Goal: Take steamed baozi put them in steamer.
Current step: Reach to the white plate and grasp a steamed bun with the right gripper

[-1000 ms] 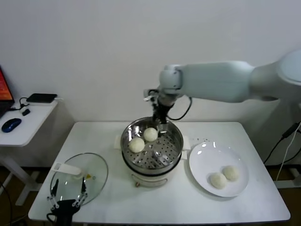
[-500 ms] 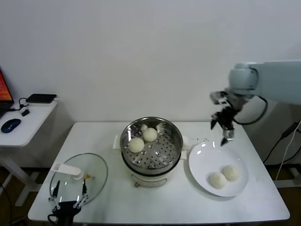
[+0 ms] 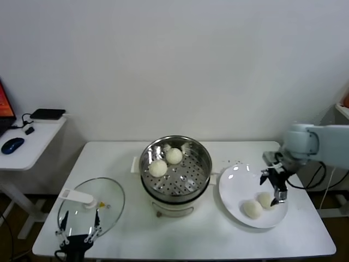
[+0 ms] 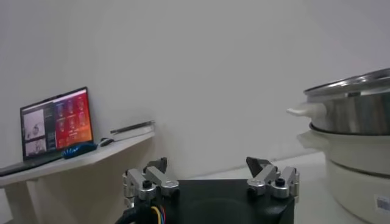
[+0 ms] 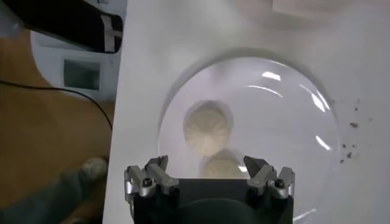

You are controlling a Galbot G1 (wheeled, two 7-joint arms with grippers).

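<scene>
White plate (image 3: 234,188): right hand (image 3: 276,190) wide open, empty, above two baozi (image 3: 252,208); left hand (image 3: 78,230) open.

Bright, even light; glare on plate (image 5: 292,91), wrist views soft.

White right arm reaches in from the right edge, elbow bent, its black right gripper (image 3: 277,192) pointing down with fingers spread wide, nothing between them; black left gripper (image 3: 78,238) parked low at front-left, fingers apart.
</scene>
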